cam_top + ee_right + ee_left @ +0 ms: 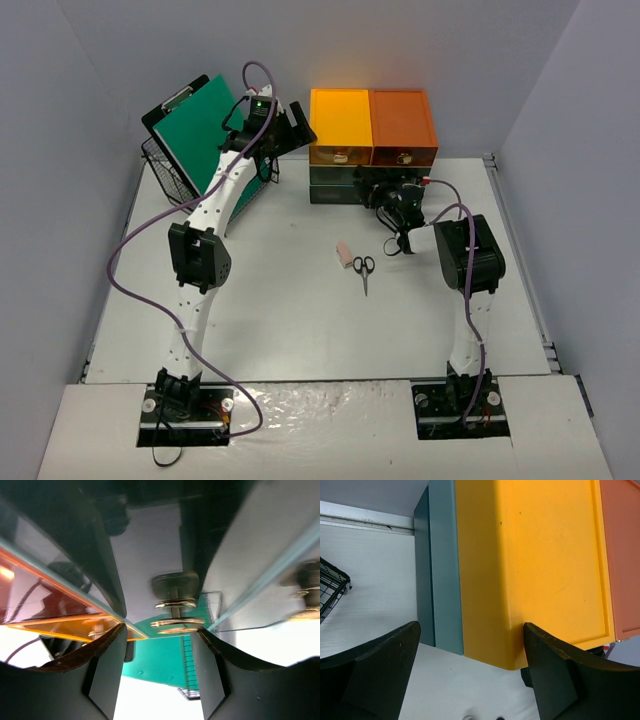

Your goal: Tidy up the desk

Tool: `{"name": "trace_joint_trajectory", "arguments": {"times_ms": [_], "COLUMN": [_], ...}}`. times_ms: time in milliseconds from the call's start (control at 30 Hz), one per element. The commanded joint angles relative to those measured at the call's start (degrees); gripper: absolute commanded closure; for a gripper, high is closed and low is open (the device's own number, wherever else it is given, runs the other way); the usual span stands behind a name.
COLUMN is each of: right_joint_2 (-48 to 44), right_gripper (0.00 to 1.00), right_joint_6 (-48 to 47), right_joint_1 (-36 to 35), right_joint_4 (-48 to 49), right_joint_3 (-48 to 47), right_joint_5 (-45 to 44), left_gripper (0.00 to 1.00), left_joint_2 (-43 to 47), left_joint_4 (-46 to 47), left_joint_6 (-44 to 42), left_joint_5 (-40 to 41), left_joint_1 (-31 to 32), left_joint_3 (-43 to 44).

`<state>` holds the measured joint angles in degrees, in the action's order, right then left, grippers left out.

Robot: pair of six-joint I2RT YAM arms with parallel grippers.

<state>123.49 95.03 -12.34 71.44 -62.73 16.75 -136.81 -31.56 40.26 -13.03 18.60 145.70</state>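
From above, the big flat white matte desk [300, 330] sits under both arms, the left wrist cam has the left gripper [471, 627] holding nothing, fingers spread wide over the yellow plastic drawer box [535, 565], and the right wrist cam has the right gripper [160, 630] with fingers apart either side of a small metal drawer knob [174, 602], I'm guessing to pull it.

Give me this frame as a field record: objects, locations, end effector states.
desk: white, walled on three sides
drawers: yellow and orange stacked on dark green, far centre
clipboard: green, standing in the basket, far left
scissors: flat, mid-desk
pink block: just left of the scissors
left end effector: open, empty, at the drawers' yellow corner
right end effector: jaws apart around a drawer knob; contact unclear
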Motion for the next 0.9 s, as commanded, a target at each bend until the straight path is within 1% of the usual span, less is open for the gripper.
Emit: {"name": "trace_joint_trajectory", "arguments": {"times_ms": [0,233,500,733,833,867], "right_joint_2": [-3.5,-3.7,-0.4,0.5,0.6,0.6], "right_gripper": [0.5,0.5,0.5,0.5,0.51,0.53], "right_joint_6": [-1.3,-2.2,-2.1,-1.4,-1.5,-1.5], "right_joint_1": [3.1,4.7,4.8,4.1,3.7,3.7], "right_joint_4": [-0.8,-0.4,-0.8,-1.1,-1.5,-1.5], "right_joint_3": [3.7,5.8,0.5,-2.1,-3.2,-3.3], "right_joint_5": [-5.4,-5.2,-3.3,-2.6,-2.4,-2.4], "left_gripper": [0.21,0.21,0.21,0.21,0.21,0.21], "left_joint_2": [0.4,0.3,0.2,0.0,0.0,0.0], "left_joint_4": [-6.6,-6.5,-6.7,-6.7,-6.8,-6.8], "left_joint_6": [-3.5,-3.5,-3.7,-3.5,-3.5,-3.5], "left_joint_5": [2.0,2.0,2.0,2.1,2.1,2.2], "left_joint_1": [-2.1,-2.3,-2.6,-2.6,-2.6,-2.6], "left_joint_3": [1.7,1.9,1.9,1.9,1.8,1.8]}}
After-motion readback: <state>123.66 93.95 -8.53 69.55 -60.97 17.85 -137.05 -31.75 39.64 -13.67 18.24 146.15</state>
